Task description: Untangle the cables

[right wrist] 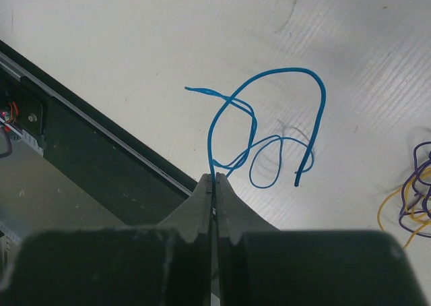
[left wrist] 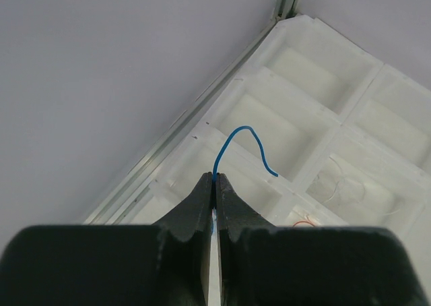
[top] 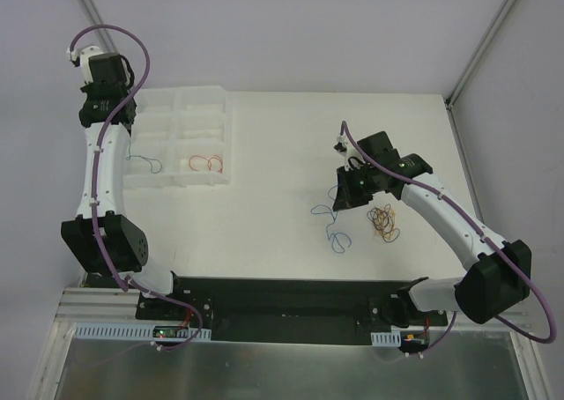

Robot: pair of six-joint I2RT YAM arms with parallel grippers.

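My left gripper [left wrist: 215,178] is shut on a thin blue wire [left wrist: 240,130] that curls up from its tips above the white compartment tray [left wrist: 340,120]. In the top view this gripper [top: 113,118] is over the tray's left side, and a blue wire [top: 146,162] shows there. My right gripper [right wrist: 215,176] is shut on another looped blue wire [right wrist: 318,94] above the table; in the top view the gripper [top: 340,197] has that wire [top: 333,227] trailing below it. A small bundle of orange, yellow and purple wires [top: 383,223] lies just to the right and shows in the right wrist view [right wrist: 412,199].
A red wire [top: 208,163] lies in a tray compartment [top: 201,175]. The tray stands at the back left. The black base rail [top: 282,299] runs along the near table edge. Grey walls close the back and sides.
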